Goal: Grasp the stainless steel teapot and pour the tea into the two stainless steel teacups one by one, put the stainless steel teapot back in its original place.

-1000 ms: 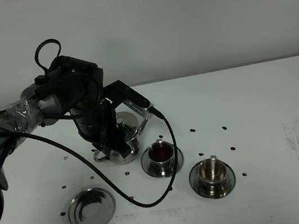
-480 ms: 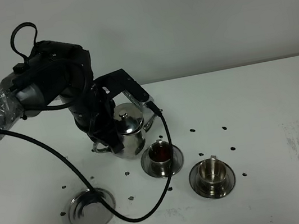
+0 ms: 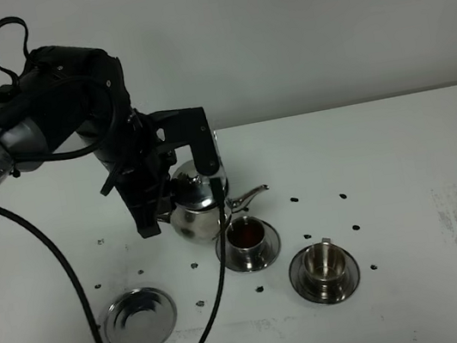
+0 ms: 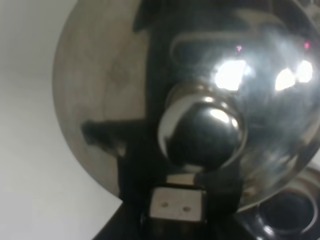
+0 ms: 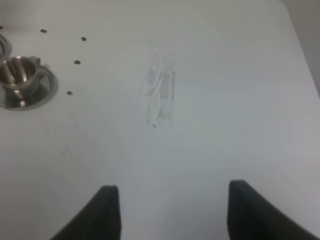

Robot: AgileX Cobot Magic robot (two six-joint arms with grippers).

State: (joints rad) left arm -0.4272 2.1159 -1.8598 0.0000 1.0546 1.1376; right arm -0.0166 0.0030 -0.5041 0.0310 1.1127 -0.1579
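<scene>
Left gripper [image 3: 155, 211]: clamped on the handle side of the stainless steel teapot [image 3: 198, 207], with the pot lifted clear of the counter [image 3: 400, 153]. The wrist view is filled by the domed lid and its knob [image 4: 202, 132], so you cannot see the grip itself there. Going by the high view, the pot hangs from the gripper by its handle.

Key relation: the pot's long axis, handle to spout [image 3: 249, 194], runs straight out from the gripper toward the cups. The pot is tipped only a little.
- The near teacup [image 3: 246, 237] sits just beyond and below the pot body, under the spout.
- The far teacup [image 3: 322, 265] is further out along roughly the same line, well apart from the spout tip.
- I can't say from this height whether the tip stands over the near cup's rim or just past it.

Contents:
- Near teacup: holds dark reddish tea.
- Far teacup: looks bare and shiny inside, so it is likely the next one to fill.
- Teapot: lid on, level hidden.
- The pot's saucer [image 3: 139, 319]: bare, nearer the high camera than the gripper, on the handle side.

Right gripper [image 5: 167, 215]: jaws spread wide, holding nothing, parked over bare counter. The far teacup is at the edge of its view. Your left arm is the one on the job.
</scene>
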